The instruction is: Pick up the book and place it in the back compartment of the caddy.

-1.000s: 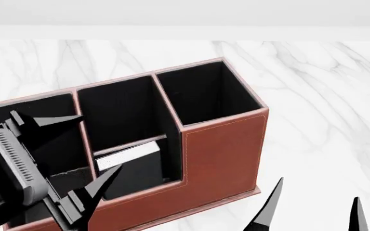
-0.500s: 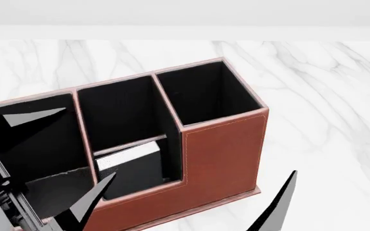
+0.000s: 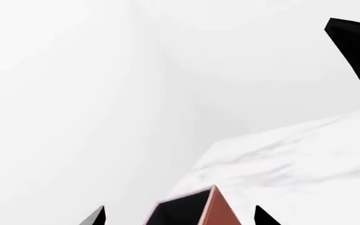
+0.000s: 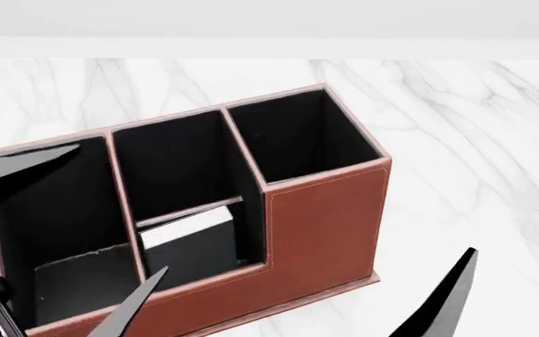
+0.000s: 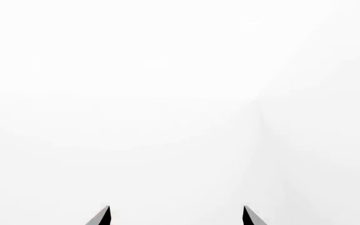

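Note:
The reddish-brown caddy (image 4: 325,225) stands on the white marble table, and one of its corners (image 3: 221,213) shows in the left wrist view. The book (image 4: 187,230), black with pale page edges, leans inside the front compartment (image 4: 215,261), behind the low brown wall and below the thin pale divider. My left gripper (image 4: 121,208) hangs open over the caddy's left end, holding nothing; its fingertips (image 3: 97,216) are wide apart. My right gripper (image 5: 176,214) is open and empty. Only one of its black fingers (image 4: 443,295) shows in the head view, in front of the caddy to the right.
The marble tabletop (image 4: 457,133) stretches behind and to the right of the caddy. The tall square pocket (image 4: 297,133) and the middle pocket (image 4: 171,161) show black lining. A grey patch (image 4: 78,277) lies low in the long left pocket. A black pointed shape (image 3: 355,51) crosses the left wrist view.
My left gripper has drawn back leftward and downward, away from the caddy, its body leaving the head view. The right finger has slid to the right. The book stays in its pocket.

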You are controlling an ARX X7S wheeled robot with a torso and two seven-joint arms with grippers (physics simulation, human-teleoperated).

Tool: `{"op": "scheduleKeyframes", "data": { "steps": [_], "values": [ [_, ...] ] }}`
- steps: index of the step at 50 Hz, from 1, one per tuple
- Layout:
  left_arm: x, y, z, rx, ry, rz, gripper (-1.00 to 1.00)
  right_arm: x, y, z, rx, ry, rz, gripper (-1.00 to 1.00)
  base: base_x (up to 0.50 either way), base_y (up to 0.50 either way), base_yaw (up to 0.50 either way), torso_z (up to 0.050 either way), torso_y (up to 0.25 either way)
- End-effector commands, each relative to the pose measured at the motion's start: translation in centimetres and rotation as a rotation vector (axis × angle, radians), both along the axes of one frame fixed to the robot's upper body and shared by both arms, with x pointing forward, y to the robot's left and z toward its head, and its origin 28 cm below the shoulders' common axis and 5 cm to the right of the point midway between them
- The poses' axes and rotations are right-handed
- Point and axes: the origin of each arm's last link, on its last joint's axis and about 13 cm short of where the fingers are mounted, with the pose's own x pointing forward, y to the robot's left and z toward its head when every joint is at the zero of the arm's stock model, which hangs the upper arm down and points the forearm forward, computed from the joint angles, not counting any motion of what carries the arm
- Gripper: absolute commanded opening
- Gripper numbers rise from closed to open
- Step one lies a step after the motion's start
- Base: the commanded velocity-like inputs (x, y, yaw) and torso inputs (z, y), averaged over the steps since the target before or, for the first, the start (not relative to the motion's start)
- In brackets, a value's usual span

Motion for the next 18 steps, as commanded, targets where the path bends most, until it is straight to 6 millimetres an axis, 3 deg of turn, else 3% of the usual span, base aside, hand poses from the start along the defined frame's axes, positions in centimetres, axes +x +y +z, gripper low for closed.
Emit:
{"op": "scheduleKeyframes", "data": {
  "steps": [1, 18],
  "values": [
    [-1.35, -0.33, 0.47, 0.021, -0.049, -0.025, 1.0, -0.4, 0.03, 0.94, -0.011, -0.039, -0.013, 1.0, 0.0, 0.0, 0.0, 0.0, 0.0],
    [-2.15, -0.33, 0.72, 0.01, -0.101, -0.025, 1.0, -0.12, -0.24, 0.95, -0.01, -0.037, -0.03, 1.0, 0.0, 0.0, 0.0, 0.0, 0.0]
  ]
}}
